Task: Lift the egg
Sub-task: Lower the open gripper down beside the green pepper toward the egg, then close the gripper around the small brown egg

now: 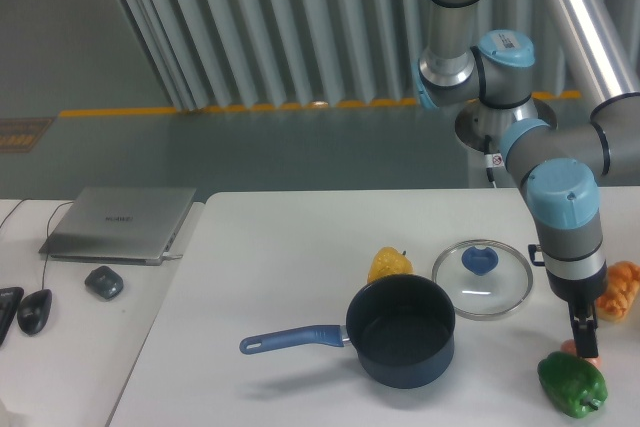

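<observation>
Hand [583, 335] over egg [574, 349] (mostly hidden)

White table [280, 247] holds pot [400, 331], lid [482, 278], peppers [572, 384].

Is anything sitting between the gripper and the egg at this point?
Nothing visible does. The gripper is right at the egg, covering most of it. The green pepper lies directly in front, apparently touching the egg, and could crowd the jaws.

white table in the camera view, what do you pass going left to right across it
blue pot handle → yellow pepper → pot → glass lid → green pepper → orange bread at the right edge
</observation>
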`<move>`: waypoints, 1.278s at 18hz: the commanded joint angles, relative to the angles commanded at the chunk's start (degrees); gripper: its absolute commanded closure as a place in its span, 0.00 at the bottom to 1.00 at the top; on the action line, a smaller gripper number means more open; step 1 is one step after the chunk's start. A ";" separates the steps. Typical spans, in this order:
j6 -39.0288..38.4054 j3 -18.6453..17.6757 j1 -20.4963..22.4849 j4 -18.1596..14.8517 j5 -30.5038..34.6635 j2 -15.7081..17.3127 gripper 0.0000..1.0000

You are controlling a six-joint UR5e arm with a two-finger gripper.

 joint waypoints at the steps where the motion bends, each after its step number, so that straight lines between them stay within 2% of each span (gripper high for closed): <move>1: 0.00 0.00 -0.09 0.35 0.09 -0.09 0.00; 23: -1.14 -0.44 -1.14 3.61 1.23 -2.02 0.00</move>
